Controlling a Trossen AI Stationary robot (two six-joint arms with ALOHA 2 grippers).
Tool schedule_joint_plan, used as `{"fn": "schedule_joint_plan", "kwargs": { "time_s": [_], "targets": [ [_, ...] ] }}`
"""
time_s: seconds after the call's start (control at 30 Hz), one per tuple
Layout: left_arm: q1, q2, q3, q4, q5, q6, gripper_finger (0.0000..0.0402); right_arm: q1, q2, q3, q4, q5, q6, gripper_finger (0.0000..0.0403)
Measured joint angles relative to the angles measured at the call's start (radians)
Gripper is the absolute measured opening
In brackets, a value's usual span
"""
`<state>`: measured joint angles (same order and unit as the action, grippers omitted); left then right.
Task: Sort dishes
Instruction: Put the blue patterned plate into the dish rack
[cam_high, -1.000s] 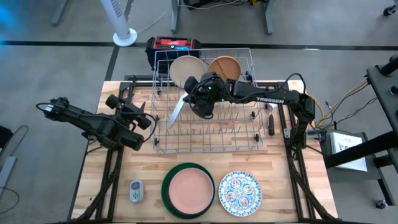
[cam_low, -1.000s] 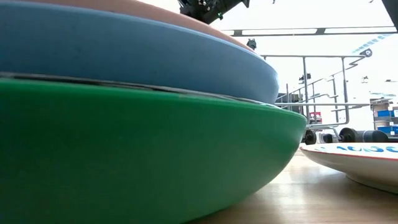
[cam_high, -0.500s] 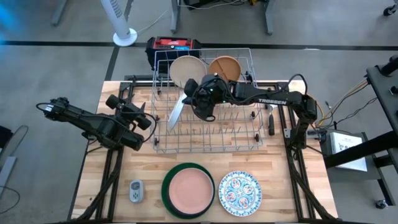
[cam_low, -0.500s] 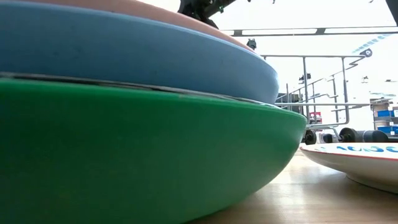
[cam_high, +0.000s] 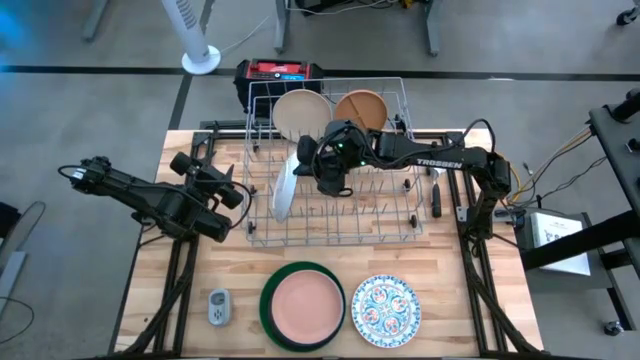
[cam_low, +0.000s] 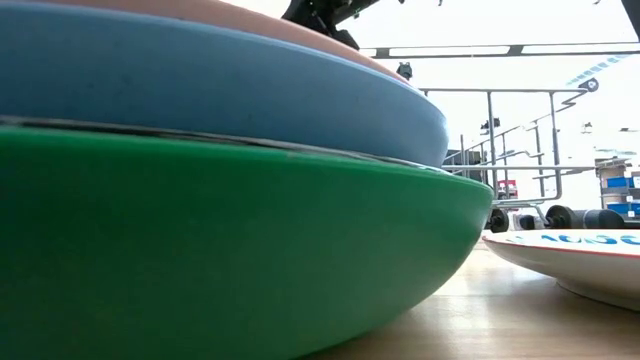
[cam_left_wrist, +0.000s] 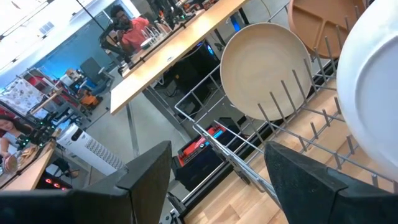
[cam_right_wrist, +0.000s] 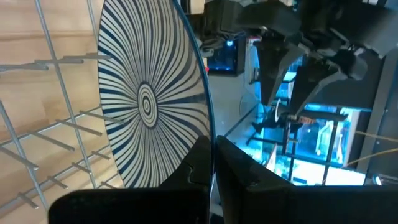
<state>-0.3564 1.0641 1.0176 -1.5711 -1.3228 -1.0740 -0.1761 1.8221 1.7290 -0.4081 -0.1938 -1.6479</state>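
Striped plate (cam_right_wrist: 149, 99) stood on edge inside the wire rack (cam_high: 390, 232), and I saw my right gripper (cam_right_wrist: 213, 163) pinching its rim. My left gripper (cam_left_wrist: 217, 186) waited spread beside the rack.

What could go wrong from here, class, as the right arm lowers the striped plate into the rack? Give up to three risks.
1. The right gripper pinches only the rim of the striped plate; it could swing or slip from the jaws.
2. The plate hangs tilted over the rack and its tines, so it may catch on one or miss a slot.
3. The cream plate and tan plate stand close behind; the arm might knock them.
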Motion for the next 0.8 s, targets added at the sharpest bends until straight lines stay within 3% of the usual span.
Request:
{"fn": "schedule_joint_plan", "kwargs": {
  "time_s": [0.8],
  "targets": [
    [0.0,0.0,0.0,0.0,0.003,0.0,0.0247,0.002,0.031,-0.005,0.025,-0.095,0.029,0.0]
  ]
}}
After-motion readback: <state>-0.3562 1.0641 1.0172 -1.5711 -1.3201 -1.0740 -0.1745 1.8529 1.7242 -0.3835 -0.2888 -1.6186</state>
